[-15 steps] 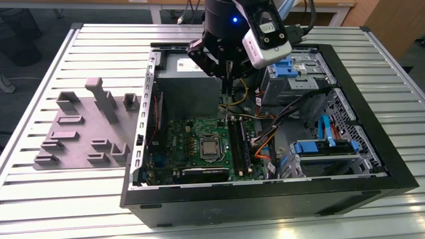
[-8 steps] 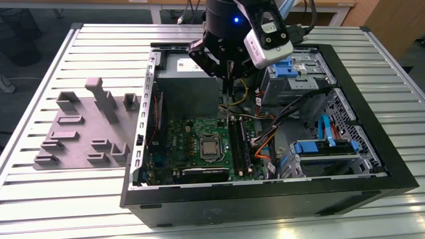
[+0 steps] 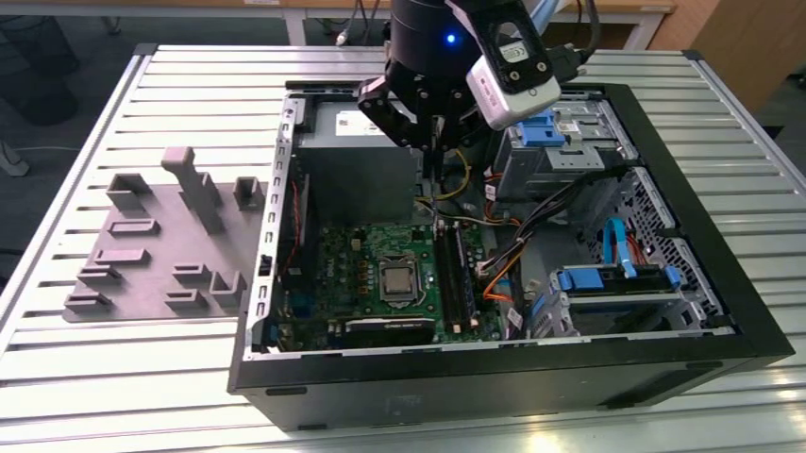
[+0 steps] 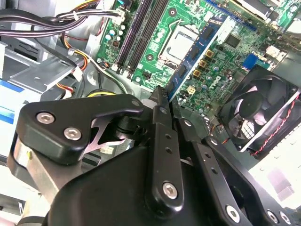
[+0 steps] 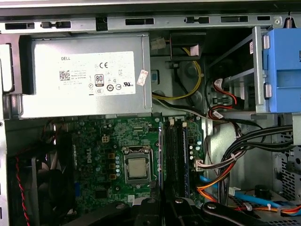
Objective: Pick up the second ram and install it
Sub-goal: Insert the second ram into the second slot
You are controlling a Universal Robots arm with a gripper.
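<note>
My gripper [image 3: 435,149] hangs over the open computer case [image 3: 705,236], shut on the second ram [image 3: 436,193]. The ram is a thin dark stick held upright on its edge, its lower end well above the motherboard [image 3: 359,260]. In the second wrist view the shut fingers [image 4: 162,117] clamp the ram [image 4: 200,52], which points towards the board. The first wrist view has the ram [image 5: 161,155] edge-on as a thin line beside the long dark memory slots [image 5: 175,150], with the gripper [image 5: 162,205] below it. Those slots [image 3: 456,278] lie on the exterior view's right of the silver processor [image 3: 396,280].
A grey fixture plate [image 3: 164,245] with upright blocks lies on the slatted table at the exterior view's left. Inside the case are the power supply [image 5: 84,77], a black fan [image 4: 258,113], bundled cables [image 3: 523,241] and blue drive brackets [image 3: 617,278].
</note>
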